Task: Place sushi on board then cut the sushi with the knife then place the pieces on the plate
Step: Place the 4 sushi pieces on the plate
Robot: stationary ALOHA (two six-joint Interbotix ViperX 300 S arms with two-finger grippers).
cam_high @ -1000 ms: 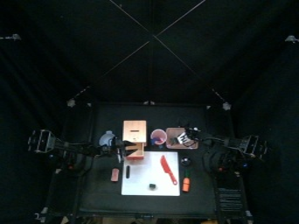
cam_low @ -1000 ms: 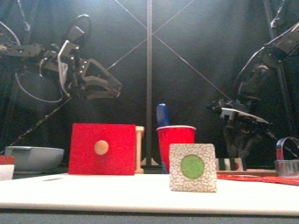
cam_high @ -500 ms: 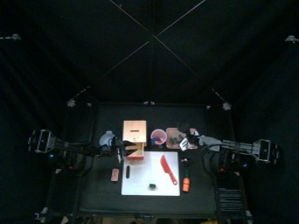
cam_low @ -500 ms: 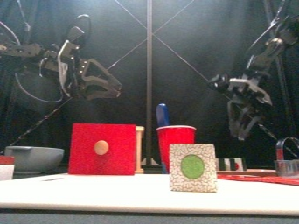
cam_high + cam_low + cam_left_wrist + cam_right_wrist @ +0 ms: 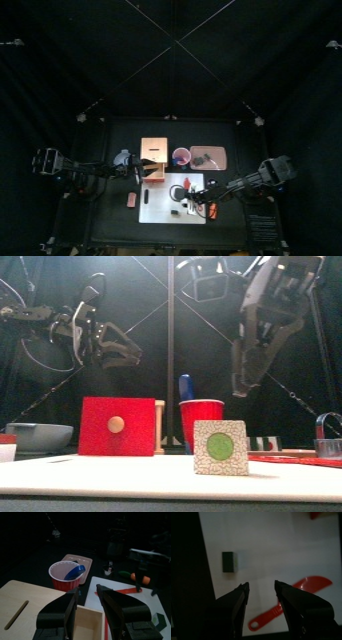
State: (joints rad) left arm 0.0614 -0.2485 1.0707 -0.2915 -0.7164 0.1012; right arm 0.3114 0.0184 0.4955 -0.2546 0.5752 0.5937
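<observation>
Over the black desk [image 5: 100, 226] and its white cutting board [image 5: 158, 206], the right arm stretches in from the right. The right gripper [image 5: 260, 585] points down from well above, its jaws parted and empty. The left arm hangs over the wooden box [image 5: 154, 160] beside the red cup [image 5: 65, 576], with the left gripper [image 5: 85, 590] also spread and empty. The red toy knife [image 5: 315, 584] lies flat on the board beneath the right gripper. A single sushi piece [image 5: 221, 447] stands nearby on the board, toward its front edge.

Top high, looking down; front low, level, near; left wrist close — all three share red cup [image 5: 181, 154].
</observation>
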